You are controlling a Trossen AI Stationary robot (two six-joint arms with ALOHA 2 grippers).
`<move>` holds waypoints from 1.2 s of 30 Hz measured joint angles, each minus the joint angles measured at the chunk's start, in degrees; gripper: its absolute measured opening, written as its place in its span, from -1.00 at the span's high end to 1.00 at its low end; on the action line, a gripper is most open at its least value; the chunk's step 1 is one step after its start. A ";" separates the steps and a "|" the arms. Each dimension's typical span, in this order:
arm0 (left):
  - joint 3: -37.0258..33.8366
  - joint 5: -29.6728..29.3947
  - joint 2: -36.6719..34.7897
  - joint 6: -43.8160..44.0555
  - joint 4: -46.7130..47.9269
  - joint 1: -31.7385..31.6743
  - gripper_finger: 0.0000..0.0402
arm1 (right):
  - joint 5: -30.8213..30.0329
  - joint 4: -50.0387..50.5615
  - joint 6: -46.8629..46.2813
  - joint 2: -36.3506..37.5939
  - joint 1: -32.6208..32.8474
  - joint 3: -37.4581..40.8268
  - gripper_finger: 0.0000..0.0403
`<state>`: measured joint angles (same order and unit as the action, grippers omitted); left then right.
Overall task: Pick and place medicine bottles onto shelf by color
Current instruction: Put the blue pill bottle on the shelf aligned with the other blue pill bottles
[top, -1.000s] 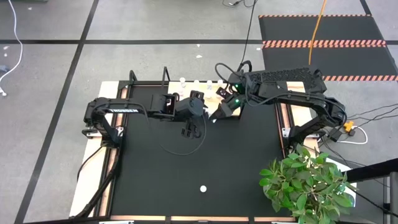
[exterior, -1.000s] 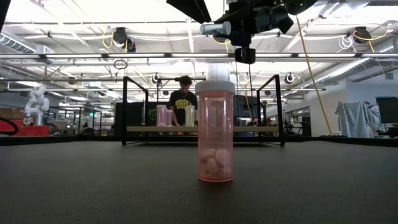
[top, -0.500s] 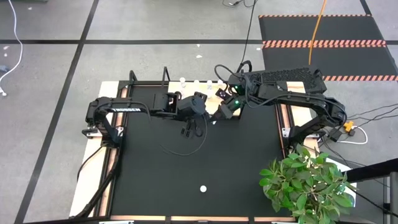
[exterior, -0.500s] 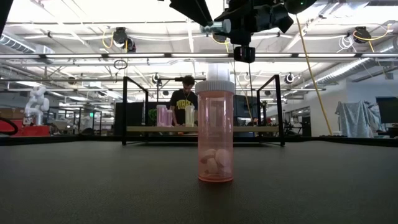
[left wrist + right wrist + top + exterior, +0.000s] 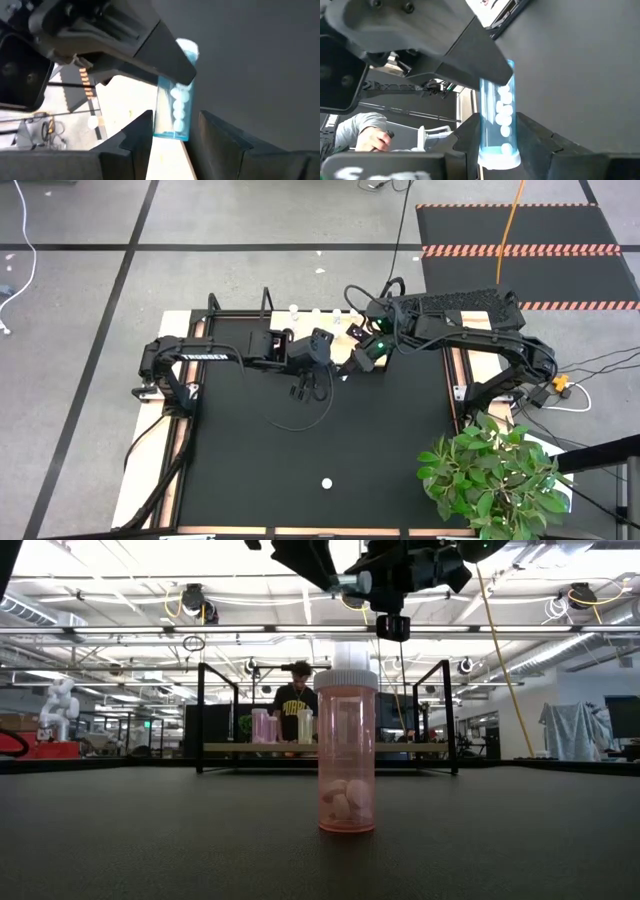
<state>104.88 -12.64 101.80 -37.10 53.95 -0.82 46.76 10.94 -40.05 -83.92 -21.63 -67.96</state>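
Midway, the left pincer (image 5: 172, 132) closes around one clear teal-blue pill bottle (image 5: 176, 97) that the right pincer clamps at upper centre; the pink bottle (image 5: 346, 750) waits low-centre on the tabletop (image 5: 150, 840).

Translucent blue plastic bottle (image 5: 499, 116), smooth and glossy, white pills visible inside. Pink bottle (image 5: 346, 752): translucent plastic with white ribbed cap. Tabletop (image 5: 150, 830): matt black, finely textured. Shelf (image 5: 325, 748): pale wood board, thin black metal brackets. Gripper fingers (image 5: 220, 137): matt dark plastic.
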 joint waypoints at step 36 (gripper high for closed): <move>-0.07 -2.16 0.00 -2.59 -0.44 -0.59 0.48 | 0.07 -0.02 0.36 0.04 -0.04 -0.09 0.48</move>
<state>104.81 -14.81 101.80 -39.69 53.52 -1.41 46.83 10.92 -39.69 -83.88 -21.67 -68.05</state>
